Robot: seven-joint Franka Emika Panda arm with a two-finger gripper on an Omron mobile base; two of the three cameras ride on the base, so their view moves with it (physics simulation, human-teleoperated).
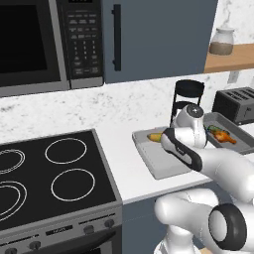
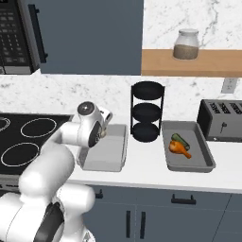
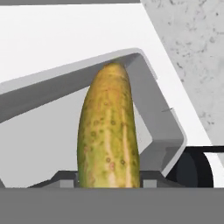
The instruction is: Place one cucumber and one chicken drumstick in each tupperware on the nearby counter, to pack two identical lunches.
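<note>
You have the white counter (image 2: 146, 177) running across the middle of both base views, with the black stovetop (image 1: 49, 173) filling the lower left of the left base view. Two grey tupperware trays sit on the counter: the near tupperware (image 2: 106, 156) lies left of centre in the right base view, partly behind your arm, and the far tupperware (image 2: 203, 158) lies right of centre, already carrying a green cucumber (image 2: 180, 140) and an orange drumstick (image 2: 179, 148) touching each other. Between the trays stands the black tiered rack (image 2: 147, 111), and the toaster (image 2: 222, 118) sits at the right edge. In the hand view, your gripper (image 3: 109, 183) is clamped on a yellow-green cucumber (image 3: 108, 131) that rises from the bottom centre, its far tip over the corner of the near tupperware.
</note>
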